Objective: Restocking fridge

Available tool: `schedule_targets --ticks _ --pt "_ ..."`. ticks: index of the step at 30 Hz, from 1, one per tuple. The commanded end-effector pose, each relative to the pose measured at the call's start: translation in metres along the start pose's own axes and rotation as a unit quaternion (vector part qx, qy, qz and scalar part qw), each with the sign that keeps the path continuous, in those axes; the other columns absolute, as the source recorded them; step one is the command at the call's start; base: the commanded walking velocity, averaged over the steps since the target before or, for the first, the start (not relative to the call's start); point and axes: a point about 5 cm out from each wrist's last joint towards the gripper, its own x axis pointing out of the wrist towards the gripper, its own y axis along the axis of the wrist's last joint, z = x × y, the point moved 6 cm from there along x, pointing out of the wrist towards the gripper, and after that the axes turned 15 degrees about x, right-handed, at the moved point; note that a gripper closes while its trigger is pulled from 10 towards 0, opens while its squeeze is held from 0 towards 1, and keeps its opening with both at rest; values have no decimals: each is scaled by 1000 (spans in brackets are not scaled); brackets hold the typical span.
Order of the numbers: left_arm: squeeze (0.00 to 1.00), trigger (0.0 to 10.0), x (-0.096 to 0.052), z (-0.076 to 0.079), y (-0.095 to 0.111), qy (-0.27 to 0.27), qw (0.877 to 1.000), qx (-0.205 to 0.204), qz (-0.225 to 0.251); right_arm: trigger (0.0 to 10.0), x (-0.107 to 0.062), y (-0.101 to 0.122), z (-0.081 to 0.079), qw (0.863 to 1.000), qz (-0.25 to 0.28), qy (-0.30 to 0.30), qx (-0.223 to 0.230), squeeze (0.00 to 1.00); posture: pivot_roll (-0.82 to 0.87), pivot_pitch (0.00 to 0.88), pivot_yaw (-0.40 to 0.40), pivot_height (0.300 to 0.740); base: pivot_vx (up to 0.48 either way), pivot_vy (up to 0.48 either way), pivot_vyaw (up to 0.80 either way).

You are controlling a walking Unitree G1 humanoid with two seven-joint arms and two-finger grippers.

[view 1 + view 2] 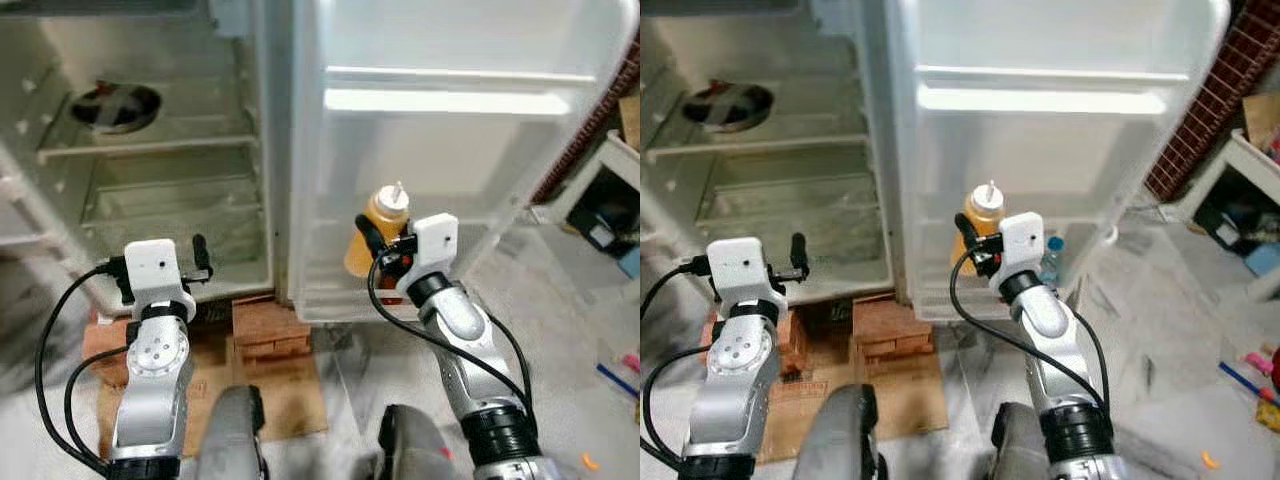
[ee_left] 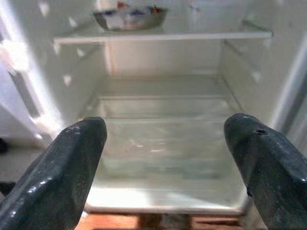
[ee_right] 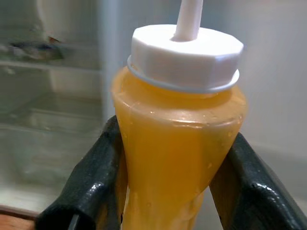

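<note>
Now the right gripper (image 1: 378, 252), clamped on the orange squeeze bottle (image 3: 178, 143), must lower it into the fridge door shelf (image 1: 330, 302), while the left gripper (image 2: 165, 158) waits wide open and empty.

right hand (image 3: 168, 191) fingers (image 3: 91, 191) clamp an orange squeeze bottle (image 3: 180, 129).
</note>
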Motion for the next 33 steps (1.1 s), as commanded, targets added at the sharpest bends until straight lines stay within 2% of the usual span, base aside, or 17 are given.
schedule_targets --ticks 1,6,19,25,33 --pt "0 10000 -1 6 4 -7 1000 0 4 10000 -1 9 8 1000 14 -10 -5 0 61 0 -47 612 0 0 0" --pt "0 10000 -1 6 4 -9 1000 0 4 10000 0 10 9 1000 15 -12 -7 0 60 0 -46 612 0 0 0" --pt "0 10000 0 7 5 -8 1000 5 9 10000 1 11 9 1000 19 -10 -3 0 59 0 -44 523 0 0 0" --pt "0 10000 0 5 9 -4 1000 9 21 10000 1 11 9 1000 18 -10 -4 0 59 0 -45 523 0 0 0" --pt "0 10000 0 3 9 -1 1000 11 22 10000 1 11 7 1000 20 -7 -6 0 58 0 -44 523 307 0 0"
